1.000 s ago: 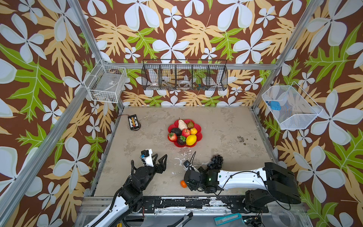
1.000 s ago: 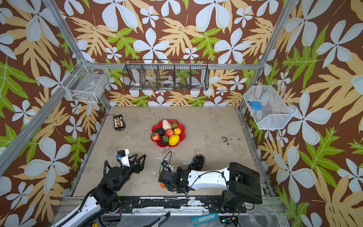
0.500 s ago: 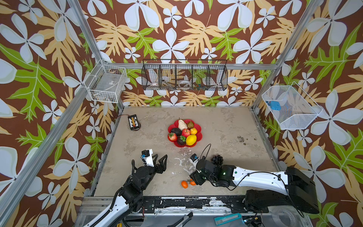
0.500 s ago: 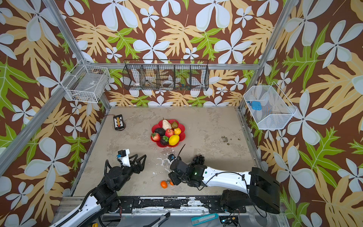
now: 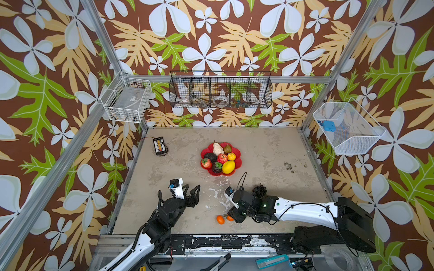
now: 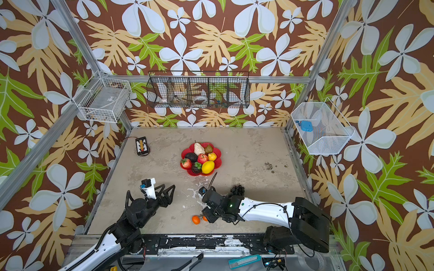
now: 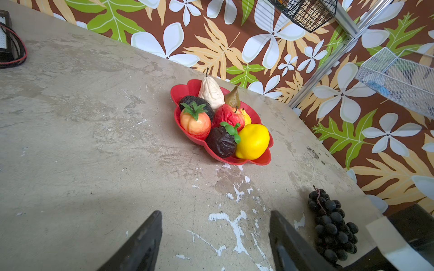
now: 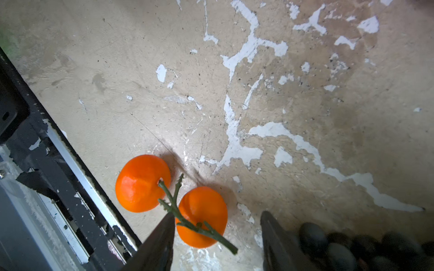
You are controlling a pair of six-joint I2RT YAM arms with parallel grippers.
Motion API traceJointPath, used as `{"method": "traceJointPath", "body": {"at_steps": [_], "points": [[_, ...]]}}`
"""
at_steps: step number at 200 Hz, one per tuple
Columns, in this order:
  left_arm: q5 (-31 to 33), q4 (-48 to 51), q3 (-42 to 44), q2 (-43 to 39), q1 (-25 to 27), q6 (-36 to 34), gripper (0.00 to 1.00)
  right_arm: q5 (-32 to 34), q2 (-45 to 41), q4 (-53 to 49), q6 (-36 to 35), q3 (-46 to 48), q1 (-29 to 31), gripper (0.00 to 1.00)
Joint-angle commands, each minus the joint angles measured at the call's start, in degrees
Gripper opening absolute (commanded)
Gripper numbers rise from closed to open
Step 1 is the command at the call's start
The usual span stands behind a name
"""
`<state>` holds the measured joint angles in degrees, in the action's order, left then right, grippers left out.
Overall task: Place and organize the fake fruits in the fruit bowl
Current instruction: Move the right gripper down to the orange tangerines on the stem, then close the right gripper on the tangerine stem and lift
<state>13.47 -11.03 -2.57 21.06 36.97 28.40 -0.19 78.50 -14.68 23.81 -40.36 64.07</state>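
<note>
1. Right gripper [image 8: 217, 214]: I see its black fingers apart, straddling one of the oranges [image 8: 202, 217], with a gap on one side.
2. Left gripper [image 7: 213, 213]: fingers wide apart, nothing between them, above the table [image 7: 94, 164].
3. Oranges: two, round and glossy, joined by a knobbly green twig, lying near the table's front edge, well apart from the bowl.
4. Fruit bowl [image 5: 238, 153]: glossy red, scalloped, mid-table, heaped with fruit.
5. Grape bunch [image 7: 333, 225]: black, beaded, on the chipped concrete-look table beside the right arm.
</note>
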Motion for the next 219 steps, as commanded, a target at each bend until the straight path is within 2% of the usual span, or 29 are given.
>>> {"method": "traceJointPath", "body": {"at_steps": [1, 76, 148, 219], "points": [[0.5, -2.0, -0.1, 0.0, -0.1, 0.1, 0.73, -1.4, 0.6, -0.4, -0.8, -0.3, 0.1, 0.53], [0.6, -2.7, -0.3, 1.6, -0.1, 0.0, 0.73, -2.0, -1.6, -3.0, 0.5, 0.6, 3.3, 0.44], [0.8, -2.7, -0.3, 1.7, -0.1, 0.0, 0.73, 1.1, 0.4, -4.6, 1.0, -0.3, 7.6, 0.25], [0.8, -2.7, -0.3, 1.7, -0.1, 0.0, 0.73, 2.0, -0.8, -5.2, 1.8, -0.4, 8.4, 0.1]]}}
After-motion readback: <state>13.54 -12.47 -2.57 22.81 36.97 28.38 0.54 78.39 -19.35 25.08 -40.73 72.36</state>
